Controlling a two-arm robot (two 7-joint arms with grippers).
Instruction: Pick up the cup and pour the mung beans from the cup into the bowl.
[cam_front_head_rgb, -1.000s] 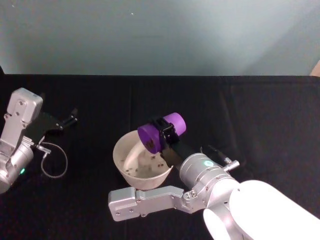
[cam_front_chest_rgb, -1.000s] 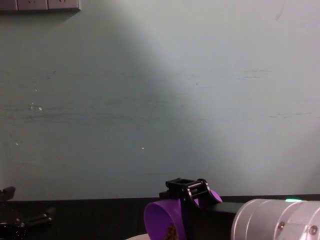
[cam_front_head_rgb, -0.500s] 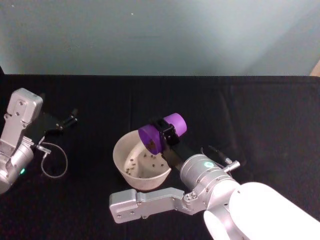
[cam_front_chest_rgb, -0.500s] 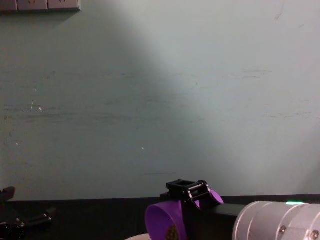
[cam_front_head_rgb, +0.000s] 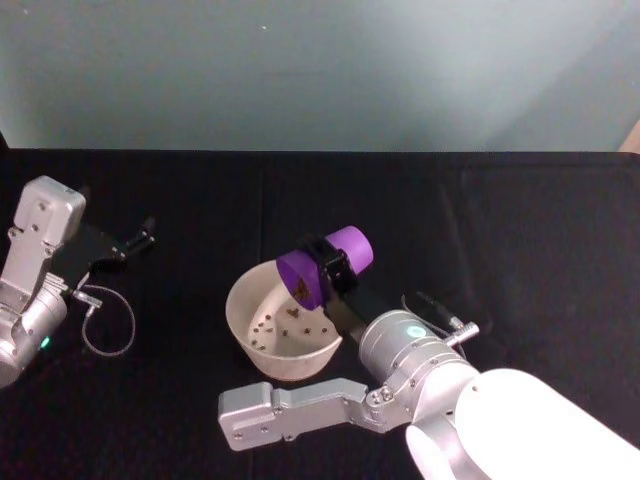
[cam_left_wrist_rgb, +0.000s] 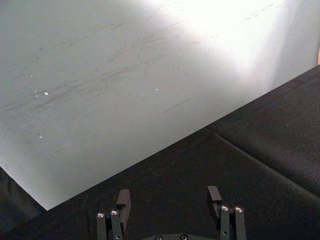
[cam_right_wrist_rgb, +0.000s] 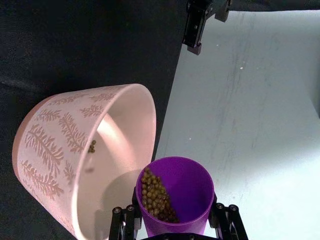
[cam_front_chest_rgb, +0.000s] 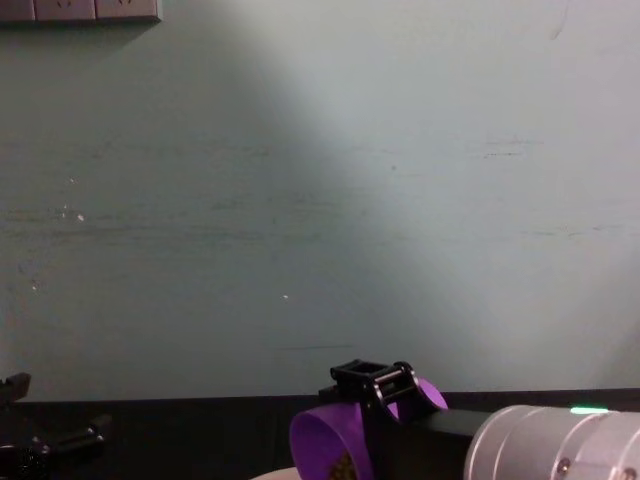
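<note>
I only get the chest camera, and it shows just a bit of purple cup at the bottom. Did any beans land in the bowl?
Observer: Yes, a few beans lie scattered on the floor of the bowl.
Operator: Is the cup empty?
Observer: No, the cup, tipped in the right gripper, has a heap of beans along its low side.
Operator: Where's the other arm?
Observer: The left gripper sits open at the left side of the table, holding nothing.

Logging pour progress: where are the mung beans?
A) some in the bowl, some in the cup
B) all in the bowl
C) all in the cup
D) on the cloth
A: right claw holds the cup tipped over the bowl; beans dot its floor, more sit in the cup.
</note>
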